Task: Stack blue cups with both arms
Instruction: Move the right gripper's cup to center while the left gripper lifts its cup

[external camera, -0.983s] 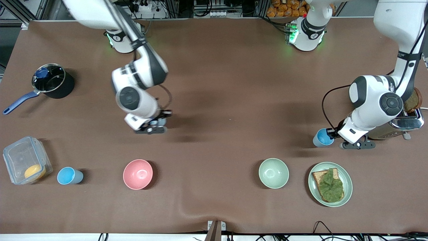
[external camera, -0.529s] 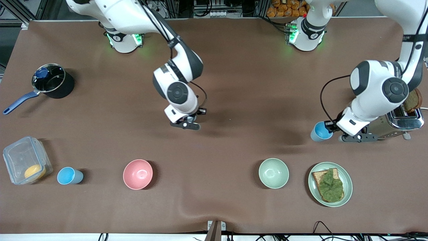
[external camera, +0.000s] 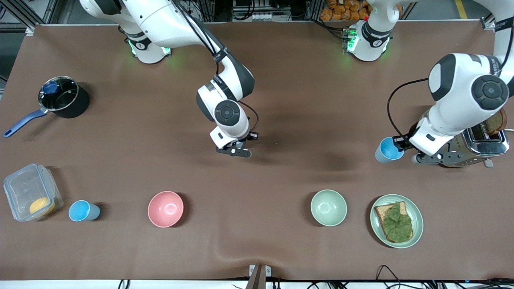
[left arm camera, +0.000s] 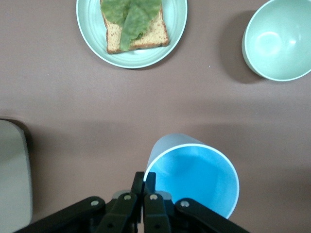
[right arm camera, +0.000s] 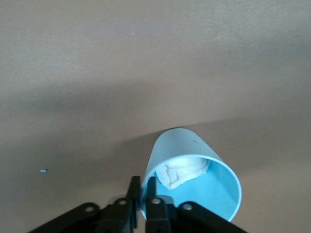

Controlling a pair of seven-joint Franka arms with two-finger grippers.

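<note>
My left gripper [external camera: 398, 145] is shut on the rim of a blue cup [external camera: 386, 150] and holds it above the table beside the toaster. In the left wrist view its fingers [left arm camera: 144, 187] pinch the cup's wall [left arm camera: 194, 177]. My right gripper [external camera: 240, 149] is over the table's middle. In the right wrist view it [right arm camera: 143, 191] is opening at the rim of a second blue cup [right arm camera: 189, 184] with a crumpled white scrap [right arm camera: 187, 170] inside. That cup is hidden under the wrist in the front view. A third blue cup [external camera: 83, 210] stands on the table beside the clear box.
A pink bowl [external camera: 165, 208], a pale green bowl [external camera: 328, 207] and a plate with toast and lettuce [external camera: 396, 220] stand near the front camera. A clear box [external camera: 30, 196] and a pot [external camera: 62, 98] are at the right arm's end. A toaster [external camera: 480, 146] is at the left arm's end.
My right arm has swung from near the pink bowl's side toward the table's middle with its cup. My left gripper has risen with its cup beside the toaster.
</note>
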